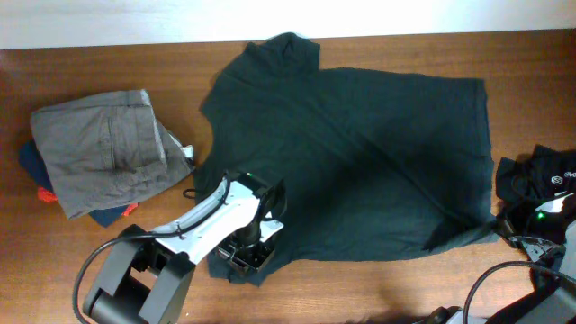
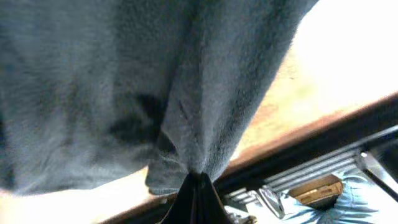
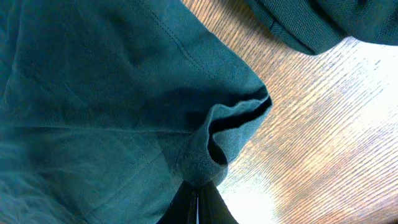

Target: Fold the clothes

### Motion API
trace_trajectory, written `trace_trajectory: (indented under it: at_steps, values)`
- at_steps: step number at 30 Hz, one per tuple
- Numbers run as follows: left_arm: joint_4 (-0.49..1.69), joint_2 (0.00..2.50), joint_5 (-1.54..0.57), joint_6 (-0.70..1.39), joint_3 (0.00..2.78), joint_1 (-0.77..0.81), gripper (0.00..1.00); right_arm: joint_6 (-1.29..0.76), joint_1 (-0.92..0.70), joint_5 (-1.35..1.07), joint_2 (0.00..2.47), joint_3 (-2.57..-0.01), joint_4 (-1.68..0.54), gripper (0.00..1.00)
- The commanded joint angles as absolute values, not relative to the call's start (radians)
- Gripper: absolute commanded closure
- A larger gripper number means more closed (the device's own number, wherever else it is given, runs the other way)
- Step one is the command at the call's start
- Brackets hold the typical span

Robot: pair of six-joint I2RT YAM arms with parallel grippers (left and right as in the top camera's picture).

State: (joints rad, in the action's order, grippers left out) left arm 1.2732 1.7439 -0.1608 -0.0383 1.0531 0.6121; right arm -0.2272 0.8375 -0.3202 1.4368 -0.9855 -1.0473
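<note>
Jaws both clamped on green shirt [image 1: 360,153], left at one hem corner — right at the other

- A big dark green shirt [image 1: 360,144] lies spread out flat on the brown wooden table [image 1: 90,54]
- The left gripper [image 1: 241,258] sits on the shirt's near left corner, at the end of a white arm [image 1: 209,221]
- The right gripper [image 1: 513,230] is at the near right corner, where the cloth comes to a point
- Folded grey trousers [image 1: 103,148] sit on the left, on top of a blue cloth [image 1: 30,157] and a red cloth [image 1: 47,193]
- A black piece of clothing [image 1: 540,175] lies just beside the shirt on the right
</note>
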Motion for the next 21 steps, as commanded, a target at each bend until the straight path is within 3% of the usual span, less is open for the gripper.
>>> trace_trajectory:
  at_steps: [1, 4, 5, 6, 7, 9, 10, 12, 13, 14, 15, 16, 18, 21]
  values:
    - [1.291, 1.737, -0.169, -0.047, 1.110, 0.608, 0.98, -0.217, 0.831, -0.333, 1.421, -1.001, -1.047, 0.96]
    - [1.272, 1.737, -0.170, -0.046, 1.097, 0.608, 0.92, -0.217, 0.831, -0.333, 1.421, -1.001, -1.047, 0.96]
    - [1.262, 1.737, -0.169, -0.046, 1.090, 0.608, 0.77, -0.217, 0.831, -0.333, 1.421, -1.001, -1.047, 0.96]
    - [1.255, 1.737, -0.170, -0.046, 1.084, 0.608, 0.69, -0.217, 0.831, -0.333, 1.421, -1.001, -1.047, 0.96]
    - [1.246, 1.737, -0.174, -0.046, 1.076, 0.608, 0.69, -0.217, 0.831, -0.333, 1.421, -1.001, -1.047, 0.96]
    - [1.234, 1.737, -0.178, -0.046, 1.064, 0.608, 0.71, -0.217, 0.831, -0.333, 1.421, -1.001, -1.047, 0.96]
    - [1.227, 1.737, -0.180, -0.046, 1.056, 0.608, 1.00, -0.217, 0.831, -0.333, 1.421, -1.001, -1.047, 0.96]
    - [1.227, 1.737, -0.180, -0.046, 1.054, 0.608, 1.00, -0.217, 0.831, -0.333, 1.421, -1.001, -1.047, 0.96]
    - [1.229, 1.737, -0.180, -0.046, 1.054, 0.608, 0.87, -0.217, 0.831, -0.333, 1.421, -1.001, -1.047, 0.96]
    - [1.233, 1.737, -0.180, -0.043, 1.054, 0.608, 0.67, -0.217, 0.831, -0.333, 1.421, -1.001, -1.047, 0.96]
    - [1.235, 1.737, -0.180, -0.038, 1.054, 0.608, 0.29, -0.217, 0.831, -0.333, 1.421, -1.001, -1.047, 0.96]
    - [1.235, 1.737, -0.180, -0.038, 1.053, 0.608, 0.14, -0.217, 0.831, -0.333, 1.421, -1.001, -1.047, 0.96]
    - [1.225, 1.737, -0.180, -0.038, 1.042, 0.608, 0.09, -0.217, 0.831, -0.333, 1.421, -1.001, -1.047, 0.96]
    - [1.207, 1.737, -0.181, -0.038, 1.014, 0.608, 0.09, -0.217, 0.831, -0.333, 1.421, -1.001, -1.047, 0.96]
